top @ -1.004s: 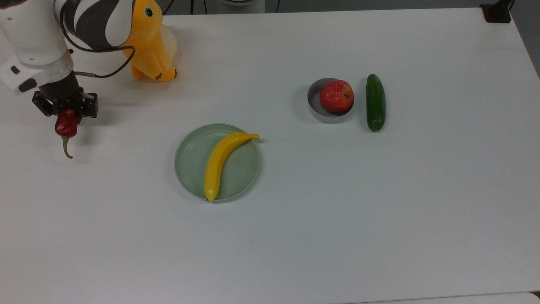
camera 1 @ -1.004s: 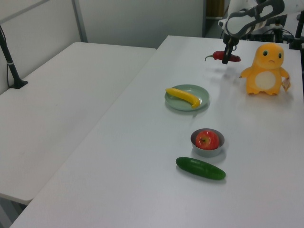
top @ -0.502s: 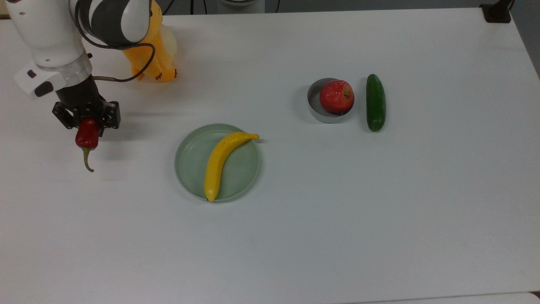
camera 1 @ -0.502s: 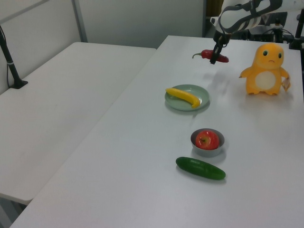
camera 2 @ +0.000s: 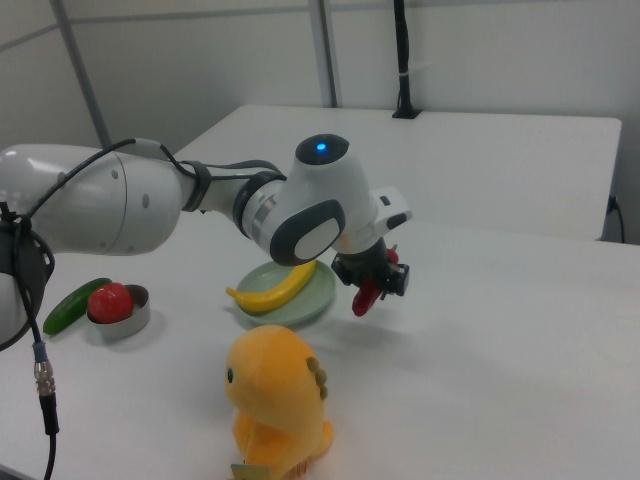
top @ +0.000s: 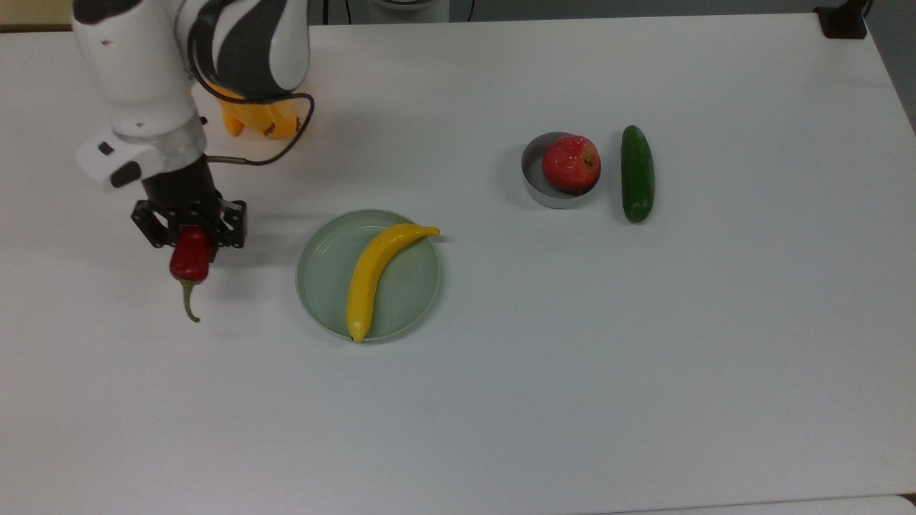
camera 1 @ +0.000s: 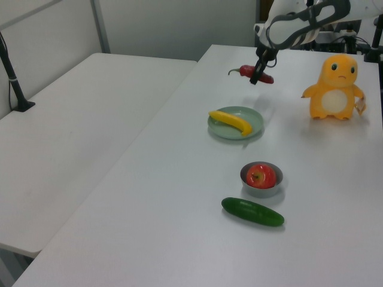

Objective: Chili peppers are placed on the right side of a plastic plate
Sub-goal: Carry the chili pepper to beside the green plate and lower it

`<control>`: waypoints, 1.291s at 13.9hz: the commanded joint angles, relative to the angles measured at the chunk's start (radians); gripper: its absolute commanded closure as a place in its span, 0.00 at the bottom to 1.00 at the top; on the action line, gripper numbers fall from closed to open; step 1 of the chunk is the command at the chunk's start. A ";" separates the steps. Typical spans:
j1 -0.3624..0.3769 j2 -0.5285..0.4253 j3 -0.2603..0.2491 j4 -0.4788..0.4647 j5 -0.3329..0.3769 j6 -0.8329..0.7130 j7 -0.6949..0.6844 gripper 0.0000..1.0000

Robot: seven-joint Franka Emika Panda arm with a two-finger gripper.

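My gripper is shut on the dark red chili pepper, which hangs above the table with its green stem trailing toward the top view's bottom. It is held to the top view's left of the pale green plastic plate, about a plate's width away. A yellow banana lies diagonally across the plate.
An orange plush toy stands behind my arm. At the top view's right, a red apple sits in a small grey metal bowl, with a dark green cucumber beside it.
My gripper has carried the chili pepper toward the top view's lower right, closer to the plate. Everything else on the table is unmoved.
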 commanded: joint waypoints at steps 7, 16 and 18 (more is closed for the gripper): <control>0.023 0.042 0.064 -0.023 -0.009 0.148 0.061 0.75; 0.022 0.042 0.075 -0.044 -0.012 0.146 0.055 0.38; 0.022 0.040 0.075 -0.044 -0.018 0.146 0.055 0.35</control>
